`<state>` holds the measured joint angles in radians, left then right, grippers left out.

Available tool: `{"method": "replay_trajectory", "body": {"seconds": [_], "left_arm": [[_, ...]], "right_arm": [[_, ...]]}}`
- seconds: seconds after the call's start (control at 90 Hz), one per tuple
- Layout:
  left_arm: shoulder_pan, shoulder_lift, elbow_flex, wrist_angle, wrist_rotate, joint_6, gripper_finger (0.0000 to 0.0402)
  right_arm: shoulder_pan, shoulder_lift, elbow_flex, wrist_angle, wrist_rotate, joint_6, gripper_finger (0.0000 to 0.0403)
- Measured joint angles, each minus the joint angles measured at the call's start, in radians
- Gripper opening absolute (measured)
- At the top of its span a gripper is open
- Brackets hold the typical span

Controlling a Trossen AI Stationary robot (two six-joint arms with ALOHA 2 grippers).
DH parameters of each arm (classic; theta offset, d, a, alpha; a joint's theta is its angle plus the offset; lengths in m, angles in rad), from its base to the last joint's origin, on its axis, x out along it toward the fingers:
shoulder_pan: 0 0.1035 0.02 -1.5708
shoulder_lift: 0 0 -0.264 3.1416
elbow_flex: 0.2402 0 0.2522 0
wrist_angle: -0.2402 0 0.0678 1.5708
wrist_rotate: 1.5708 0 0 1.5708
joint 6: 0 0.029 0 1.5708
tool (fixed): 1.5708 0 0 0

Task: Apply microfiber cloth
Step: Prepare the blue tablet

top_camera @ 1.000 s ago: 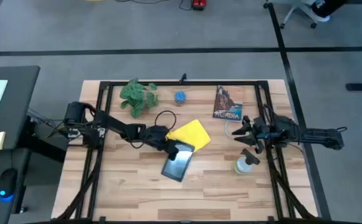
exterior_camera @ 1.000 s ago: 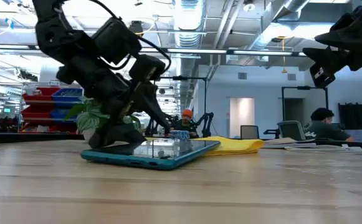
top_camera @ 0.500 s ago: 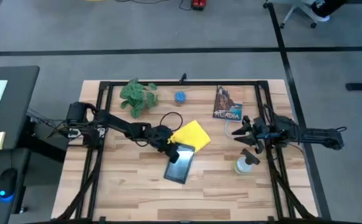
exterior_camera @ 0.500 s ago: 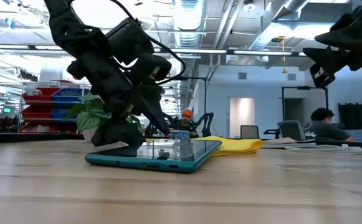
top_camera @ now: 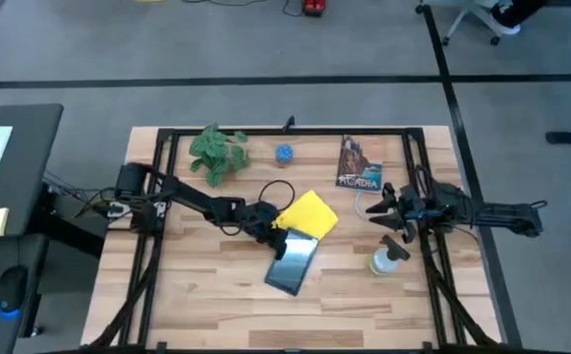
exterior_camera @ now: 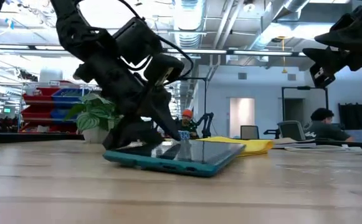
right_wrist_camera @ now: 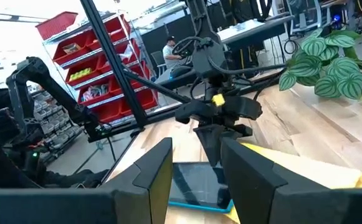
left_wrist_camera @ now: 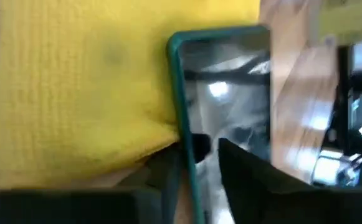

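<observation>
The microfiber cloth (top_camera: pixel 308 212) lay flat on the table (top_camera: pixel 216 295), a yellow square turned corner-on, with the tablet (top_camera: pixel 295 264) resting partly on its near corner and running away from it toward the table's front edge. Taking the tablet as the landmark, the cloth sat at the tablet's far end, toward the book (top_camera: pixel 360 164) and the potted plant (top_camera: pixel 217 152), and the spray bottle (top_camera: pixel 387 258) stood well apart on the tablet's right. The left gripper (top_camera: pixel 273 233) was down at the tablet's far left corner, right where cloth and tablet overlapped; in the left wrist view its fingers (left_wrist_camera: pixel 243 168) closed on the teal edge of the tablet (left_wrist_camera: pixel 230 99), one above the glass and one below the rim, so they appeared clamped on the tablet rather than on the cloth (left_wrist_camera: pixel 81 87). The low view agreed: the tablet (exterior_camera: pixel 174 158) was tilted, its far end propped on the cloth (exterior_camera: pixel 243 145). The cloth therefore lay just beyond those jaws, a little to the right and farther back, touching the tablet's edge, with no clear long axis of its own since it is square. The right gripper (top_camera: pixel 388 214) hung above the table near the bottle, its fingers (right_wrist_camera: pixel 149 168) spread apart with nothing between them. By my judgement the left arm was much the nearer to the cloth, and it would first have to let go of the tablet before taking the cloth's near corner.
</observation>
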<state>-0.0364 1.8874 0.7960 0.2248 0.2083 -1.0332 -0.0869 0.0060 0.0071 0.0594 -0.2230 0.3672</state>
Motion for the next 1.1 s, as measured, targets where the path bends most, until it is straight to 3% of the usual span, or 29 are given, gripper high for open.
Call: {"method": "replay_trajectory", "body": {"seconds": [0.078,0.2,0.778,1.011,1.1], "left_arm": [[0.0,0.002,0.015,-0.01,0.009,0.042,0.0011],[0.001,0.005,0.029,-0.01,0.017,0.073,0.0002],[0.074,-0.183,0.029,-0.001,-0.019,0.117,0.0],[0.07,-0.218,0.03,-0.217,0.204,0.173,0.0],[0.047,-0.215,0.03,-0.297,0.21,0.203,0.0009]], "right_arm": [[0.0,0.0,0.0,0.0,0.0,0.0,0.0127],[0.0,0.0,0.0,0.0,0.0,0.0,0.0127],[0.0,0.0,0.0,0.0,0.0,0.0,0.0127],[0.0,0.0,0.0,0.0,0.0,0.0,0.0127],[0.0,0.0,0.0,0.0,0.0,0.0,0.0127]]}}
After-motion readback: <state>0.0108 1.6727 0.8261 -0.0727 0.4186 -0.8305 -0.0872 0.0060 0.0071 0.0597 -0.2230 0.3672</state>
